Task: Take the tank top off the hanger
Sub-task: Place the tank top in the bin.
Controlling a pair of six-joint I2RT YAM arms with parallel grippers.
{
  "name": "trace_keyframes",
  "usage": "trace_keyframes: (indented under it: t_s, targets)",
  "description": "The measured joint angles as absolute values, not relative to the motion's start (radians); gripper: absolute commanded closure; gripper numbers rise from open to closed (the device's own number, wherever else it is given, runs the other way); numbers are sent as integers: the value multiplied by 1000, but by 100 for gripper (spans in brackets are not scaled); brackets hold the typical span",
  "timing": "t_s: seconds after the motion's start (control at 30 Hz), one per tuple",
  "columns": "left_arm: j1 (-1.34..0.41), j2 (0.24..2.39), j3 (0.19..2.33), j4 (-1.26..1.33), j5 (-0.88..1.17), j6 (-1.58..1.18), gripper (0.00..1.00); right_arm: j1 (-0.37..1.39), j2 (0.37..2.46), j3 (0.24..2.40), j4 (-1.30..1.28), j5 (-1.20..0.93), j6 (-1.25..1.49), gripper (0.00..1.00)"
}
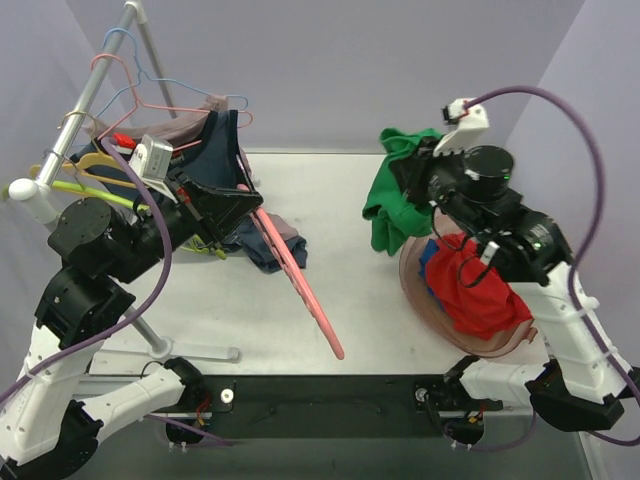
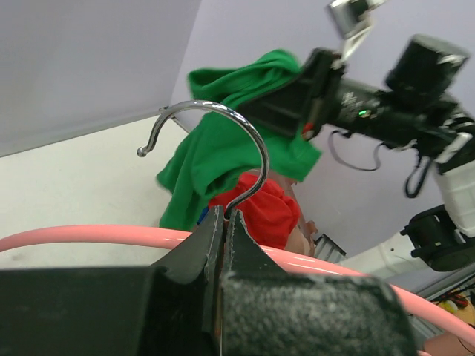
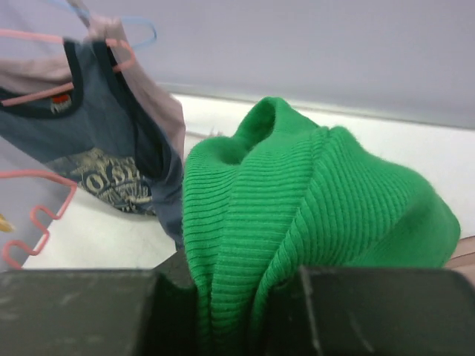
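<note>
Both grippers are clamped: left gripper (image 1: 240, 203) on the pink hanger (image 1: 300, 285) at its hook neck, right gripper (image 1: 415, 178) on the green tank top (image 1: 393, 200), which hangs bunched, long axis downward, far right beside the basket (image 1: 497, 343). It looks free of the hanger, which slants far-left to near-right; next, probably set it down.

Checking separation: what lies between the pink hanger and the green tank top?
Only bare table, seen in the top view, separates the pink hanger from the green tank top.
</note>
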State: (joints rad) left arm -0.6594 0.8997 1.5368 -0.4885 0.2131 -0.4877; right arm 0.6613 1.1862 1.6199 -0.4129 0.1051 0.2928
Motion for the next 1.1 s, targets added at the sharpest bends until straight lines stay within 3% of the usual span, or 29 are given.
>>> trace_keyframes:
  t_s: [0.23, 0.73, 0.9, 1.1]
  targets:
    - [-659, 914, 1547, -502, 182, -430, 100, 653, 1156, 1877, -531, 231, 171, 100]
    - [-659, 987, 1624, -564, 119, -358, 100, 625, 1000, 1799, -628, 698, -45, 100]
    - [-659, 986, 1624, -569, 85, -337, 100, 588, 930, 1643, -598, 757, -45, 100]
    - [-659, 988, 1624, -575, 51, -306, 100, 403, 902, 1315, -593, 614, 104, 100]
